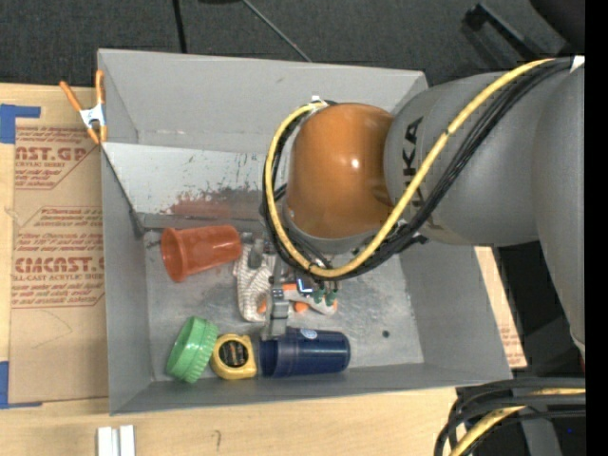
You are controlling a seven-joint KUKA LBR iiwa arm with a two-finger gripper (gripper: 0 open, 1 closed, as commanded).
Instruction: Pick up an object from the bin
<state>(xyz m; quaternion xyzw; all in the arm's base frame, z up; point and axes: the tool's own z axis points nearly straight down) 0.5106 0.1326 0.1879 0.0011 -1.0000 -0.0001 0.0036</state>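
Observation:
My gripper (277,312) reaches down in the middle of the bin, mostly hidden beneath the arm's orange cover. It stands right beside a crumpled white thing with orange marks (251,289), touching or almost touching its right edge. Just below the gripper lies a dark blue cylinder (306,353) on its side near the front wall. A small orange and green piece (318,302) shows to the gripper's right. Whether anything is held is hidden.
An orange cup (199,251) lies on its side at the left. A green round lid (193,350) and a yellow tape measure (233,356) sit at the front left beside the blue cylinder. The arm covers the bin's right half.

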